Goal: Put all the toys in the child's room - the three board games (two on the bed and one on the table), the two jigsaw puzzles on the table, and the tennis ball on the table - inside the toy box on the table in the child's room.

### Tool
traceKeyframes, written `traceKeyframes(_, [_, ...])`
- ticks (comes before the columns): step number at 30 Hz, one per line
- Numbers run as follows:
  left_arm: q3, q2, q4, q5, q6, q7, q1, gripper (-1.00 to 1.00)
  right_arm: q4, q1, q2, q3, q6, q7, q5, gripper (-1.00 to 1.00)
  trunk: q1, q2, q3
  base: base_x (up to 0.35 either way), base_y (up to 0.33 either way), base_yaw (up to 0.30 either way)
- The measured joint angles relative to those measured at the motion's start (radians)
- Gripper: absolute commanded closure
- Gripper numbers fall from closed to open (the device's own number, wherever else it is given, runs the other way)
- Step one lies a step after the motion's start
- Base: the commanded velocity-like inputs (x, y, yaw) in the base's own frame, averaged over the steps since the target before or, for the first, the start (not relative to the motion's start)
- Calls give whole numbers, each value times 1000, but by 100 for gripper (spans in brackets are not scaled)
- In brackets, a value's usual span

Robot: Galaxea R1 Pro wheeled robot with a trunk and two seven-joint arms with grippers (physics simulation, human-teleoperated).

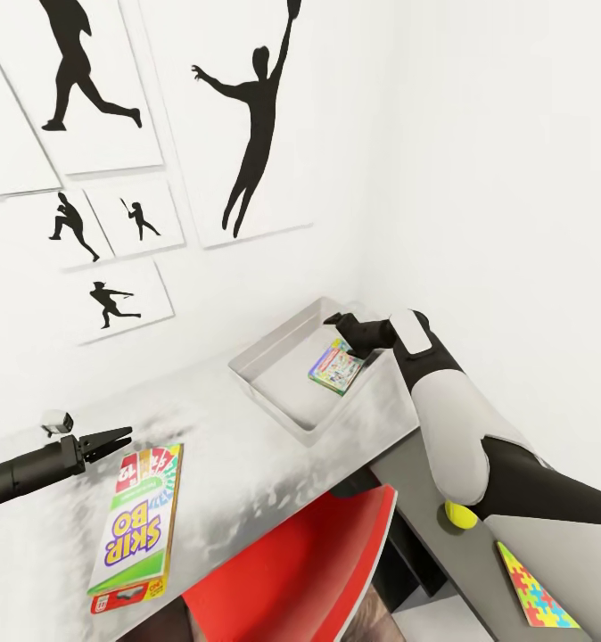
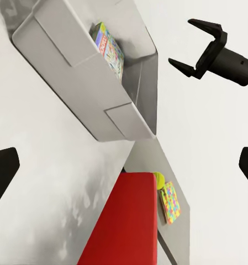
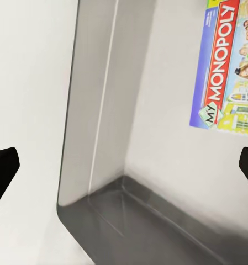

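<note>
Blue printed MONOPOLY board game box (image 1: 338,366) lying inside shallow pale grey toy box (image 1: 274,379) on long pale grey table (image 1: 247,464); right pincer (image 1: 338,326) above it, fingers apart, empty. Left pincer (image 1: 111,440) spread open, empty, just beside green, white and red SKIP BO box (image 1: 138,528) flat on the table. Small yellow-green tennis ball (image 1: 460,514) and multicolour jigsaw puzzle rectangle (image 1: 536,590) on lower dark grey side unit (image 1: 425,481).

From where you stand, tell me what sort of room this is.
Most likely a child's bedroom or playroom: baseball-player silhouette prints hang on the white wall, and board games like the SKIP BO box lie on the pale desk, and a jigsaw puzzle on the lower dark grey side unit.

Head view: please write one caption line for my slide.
Open right gripper above the toy box holding a Monopoly box; open left gripper beside the Skip-Bo box on the table.
</note>
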State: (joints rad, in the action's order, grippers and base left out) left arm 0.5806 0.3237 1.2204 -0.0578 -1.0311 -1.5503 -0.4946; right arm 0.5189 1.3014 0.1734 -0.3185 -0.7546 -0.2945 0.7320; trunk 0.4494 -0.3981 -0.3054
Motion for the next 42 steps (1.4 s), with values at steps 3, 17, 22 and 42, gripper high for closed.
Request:
traceKeyframes(3, [0, 0, 0, 1, 0, 0, 0, -100, 1, 0, 0, 0, 0, 2, 0, -100, 0, 0, 0, 0, 0, 0])
traceKeyframes(17, [1, 3, 0, 6, -1, -3, -9, -100, 200, -2, 0, 7, -120, 74, 2, -100, 0, 0, 12, 0, 0, -49])
traceKeyframes(22, [5, 9, 0, 6, 0, -8, -13, -100, 354, -16, 0, 9, -238, 107, 3, -100, 0, 0, 20, 0, 0, -116])
traceKeyframes(42, [114, 68, 3, 9, 15, -14, -10, -100, 1003, -547, -68, 353, -290, 203, 388, -100, 0, 0, 50, -35, 0, -159])
